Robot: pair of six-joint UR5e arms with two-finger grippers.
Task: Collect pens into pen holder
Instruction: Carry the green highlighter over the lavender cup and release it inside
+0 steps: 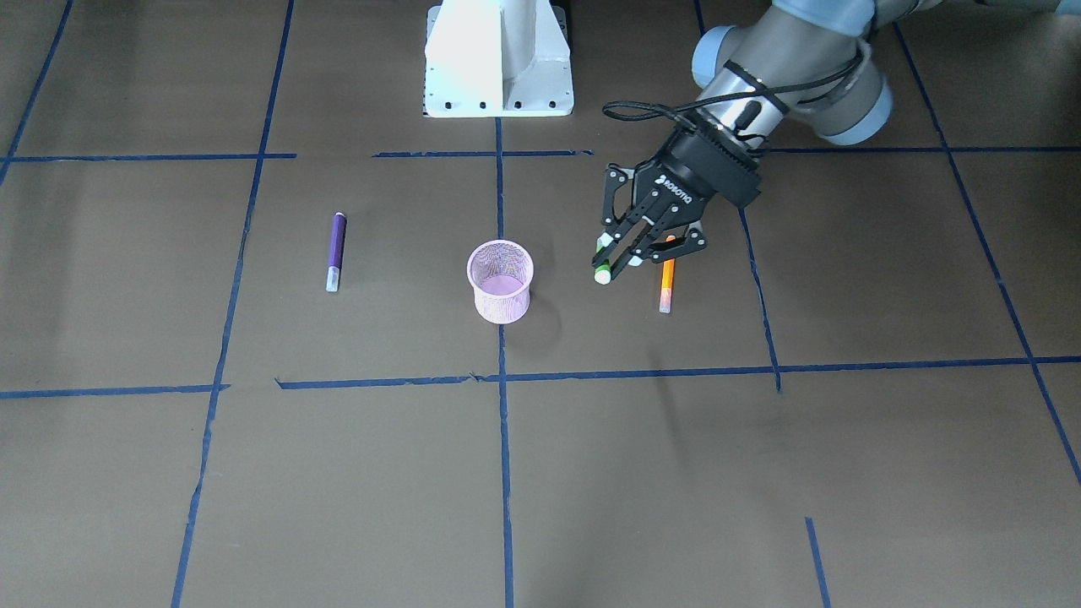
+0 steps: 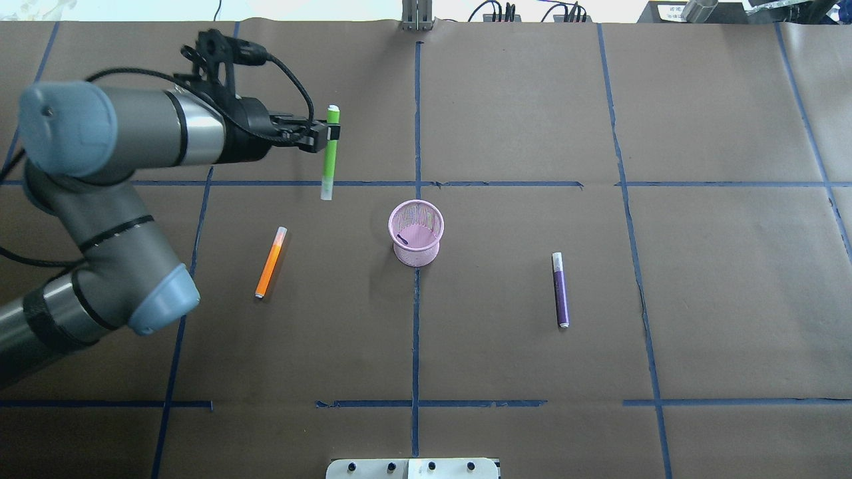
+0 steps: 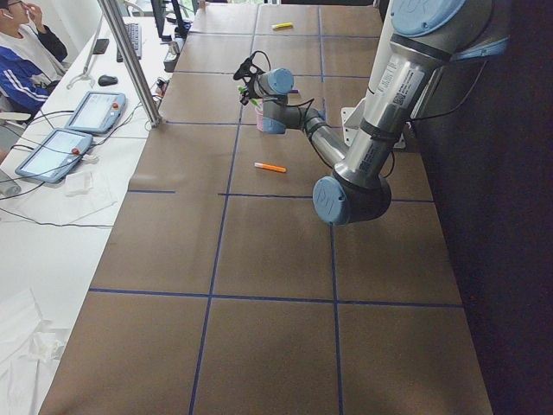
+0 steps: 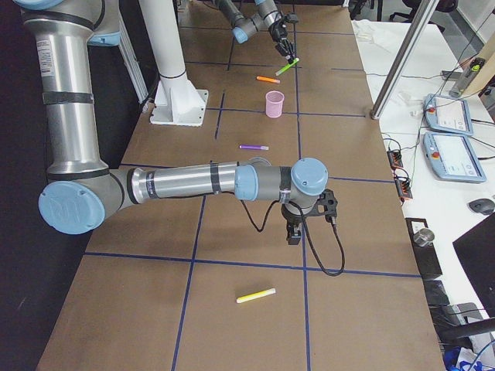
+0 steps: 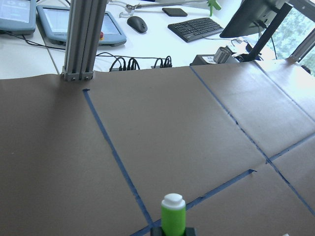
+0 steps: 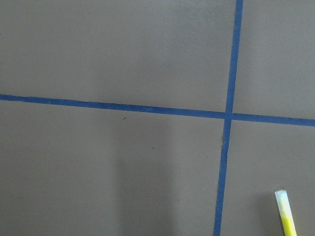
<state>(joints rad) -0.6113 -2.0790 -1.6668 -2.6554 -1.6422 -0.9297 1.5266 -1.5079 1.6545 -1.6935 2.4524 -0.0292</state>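
- On the worktop (image 2: 532, 100), read the overhead view as a dial: the pen holder (image 2: 416, 234) is the centre and 12 o'clock points away from the robot.
- Pen holder: pink mesh cup, upright, mouth up, standing on the blue tape line (image 2: 415, 332) that runs from 12 to 6 o'clock.
- Left tool (image 2: 331, 133): clenched on the green pen (image 2: 329, 159), gripping it near its white-tipped end.
- Green pen: held clear of the worktop, between 10 and 11 o'clock of the pen holder and well apart from it. Its long axis runs roughly 12 to 6 o'clock, with the pale cap at the 6 o'clock end.
- Orange pen (image 2: 270, 261): flat on the worktop at about 9 o'clock of the pen holder, well apart from it. Its pale cap points toward 12 o'clock.
- Purple pen (image 2: 561, 289): flat on the worktop between 3 and 4 o'clock of the pen holder, well apart from it. Its pale cap points toward 12 o'clock.
- Right tool (image 4: 294, 230): pointing down over the worktop at its right end, far from the pen holder. I cannot tell whether it is released or clenched.
- Yellow pen (image 4: 256, 295): flat on the worktop near the right tool. The right wrist view shows only its pale cap end.
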